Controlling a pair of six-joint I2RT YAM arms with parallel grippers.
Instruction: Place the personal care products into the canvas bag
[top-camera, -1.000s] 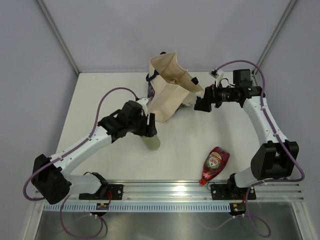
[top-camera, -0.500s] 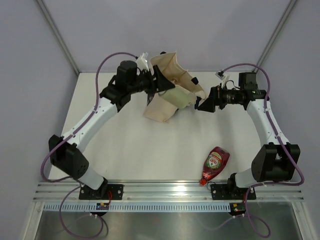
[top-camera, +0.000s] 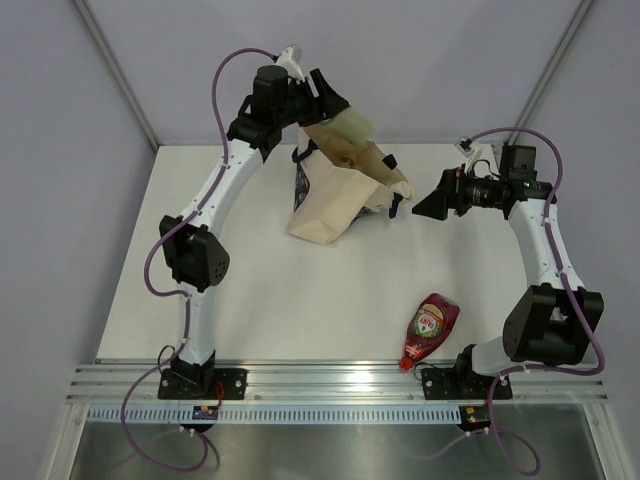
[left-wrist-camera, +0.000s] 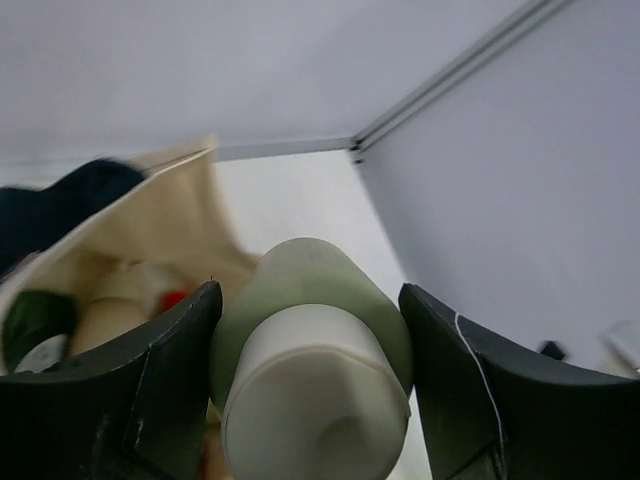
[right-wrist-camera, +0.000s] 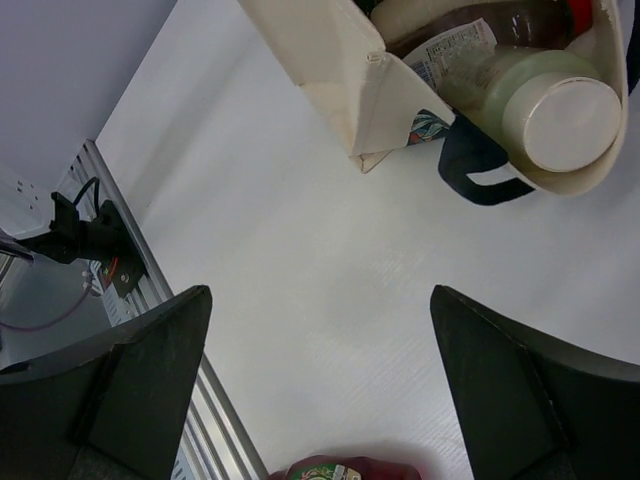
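- bench (top-camera: 240, 300): white, carrying bag and one loose bottle.
- canvas bag (top-camera: 335, 195): far middle, mouth open (bottles show inside).
- left pincer (left-wrist-camera: 310, 400): clamped on a pale sage-green bottle (top-camera: 352, 126), over the bag's mouth.
- right pincer (right-wrist-camera: 318, 400): fingers spread, empty, right of the bag.
- dark-red bottle (top-camera: 430, 325): lying flat near the right arm's base.

Canvas bag (top-camera: 335, 195) far-centre on table (top-camera: 250, 300); bottle (top-camera: 430, 328) lies near-right, well apart from bag.

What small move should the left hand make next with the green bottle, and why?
Probably lower the green bottle into the bag, then let go. The left hand grips it above the bag's open mouth, not yet inside.
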